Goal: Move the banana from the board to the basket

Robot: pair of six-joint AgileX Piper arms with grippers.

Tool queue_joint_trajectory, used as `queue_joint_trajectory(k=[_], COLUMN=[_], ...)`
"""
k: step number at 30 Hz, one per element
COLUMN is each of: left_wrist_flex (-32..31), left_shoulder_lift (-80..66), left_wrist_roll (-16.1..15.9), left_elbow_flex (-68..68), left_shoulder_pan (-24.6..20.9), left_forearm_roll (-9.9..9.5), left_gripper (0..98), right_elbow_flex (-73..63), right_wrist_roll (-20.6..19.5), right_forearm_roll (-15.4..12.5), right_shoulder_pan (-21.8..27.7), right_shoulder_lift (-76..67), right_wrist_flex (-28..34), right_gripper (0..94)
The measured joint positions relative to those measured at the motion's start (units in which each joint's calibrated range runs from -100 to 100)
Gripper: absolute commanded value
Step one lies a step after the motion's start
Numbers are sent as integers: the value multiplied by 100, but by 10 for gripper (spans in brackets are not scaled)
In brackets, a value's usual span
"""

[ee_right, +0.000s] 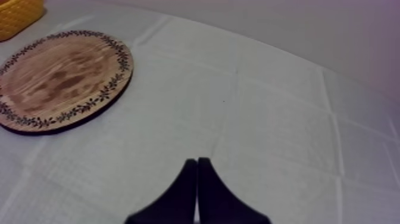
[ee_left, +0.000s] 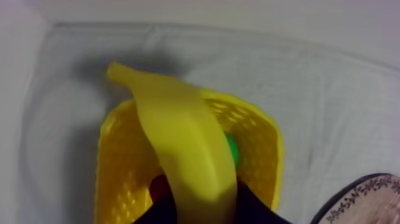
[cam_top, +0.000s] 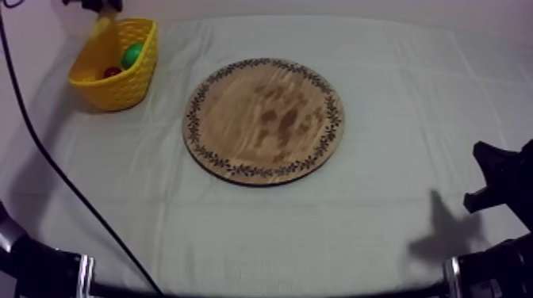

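The yellow banana (ee_left: 184, 149) hangs over the yellow basket (ee_left: 119, 173), held at its upper end by my left gripper (ee_left: 202, 210), which is shut on it. From above, the banana (cam_top: 101, 25) sits just over the far rim of the basket (cam_top: 115, 79) at the table's far left, under the left gripper (cam_top: 97, 6). The round wooden board (cam_top: 265, 120) in the middle of the table has nothing on it. My right gripper (ee_right: 197, 170) is shut on nothing, its fingers forming a narrow wedge over bare cloth; it rests low at the right edge (cam_top: 496, 178).
Inside the basket lie a green fruit (cam_top: 132, 55) and a small red fruit (cam_top: 112, 72). The board's patterned rim (ee_left: 363, 199) lies beside the basket. The board (ee_right: 59, 77) and the basket's corner (ee_right: 18, 15) are far from the right gripper.
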Motion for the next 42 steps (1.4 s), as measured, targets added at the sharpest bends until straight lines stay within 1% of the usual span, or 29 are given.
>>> queue_joint_trajectory(k=[7, 14, 17, 18, 19, 23, 24, 26, 29, 33, 36, 38, 42], left_wrist_flex=[-162, -219, -228, -229, -229, -195, -176, -138, -127, -161, -227, -313, -628], left_shoulder_lift=[476, 616, 612, 605, 583, 504, 474, 424, 373, 314, 217, 126, -168], left_wrist_roll=[30, 14, 6, 6, 3, 19, -3, -108, -225, -239, -211, -186, -135], left_elbow_flex=[119, 349, 408, 410, 425, 484, 517, 559, 532, 504, 530, 566, 715], left_shoulder_pan=[-100, -129, -129, -129, -129, -129, -129, -129, -137, -149, -162, -184, -265], left_forearm_roll=[-7, -7, -12, -12, -12, -1, 25, 52, 65, 73, 55, 55, 54], left_gripper=[314, 313, 339, 366, 421, 743, 804, 876, 911, 886, 807, 715, 434], right_elbow_flex=[0, 0, 0, 0, 0, 0, 0, 0, 0, 0, 0, 0, 0], right_wrist_roll=[0, 0, 0, 0, 0, 0, 0, 0, 0, 0, 0, 0, 0], right_forearm_roll=[0, 0, 0, 0, 0, 0, 0, 0, 0, 0, 0, 0, 0], right_shoulder_pan=[0, 0, 0, 0, 0, 0, 0, 0, 0, 0, 0, 0, 0], right_shoulder_lift=[0, 0, 0, 0, 0, 0, 0, 0, 0, 0, 0, 0, 0], right_wrist_flex=[0, 0, 0, 0, 0, 0, 0, 0, -6, -6, -6, -6, -6], right_gripper=[3, 3, 3, 3, 3, 3, 3, 3, 3, 3, 3, 3, 3])
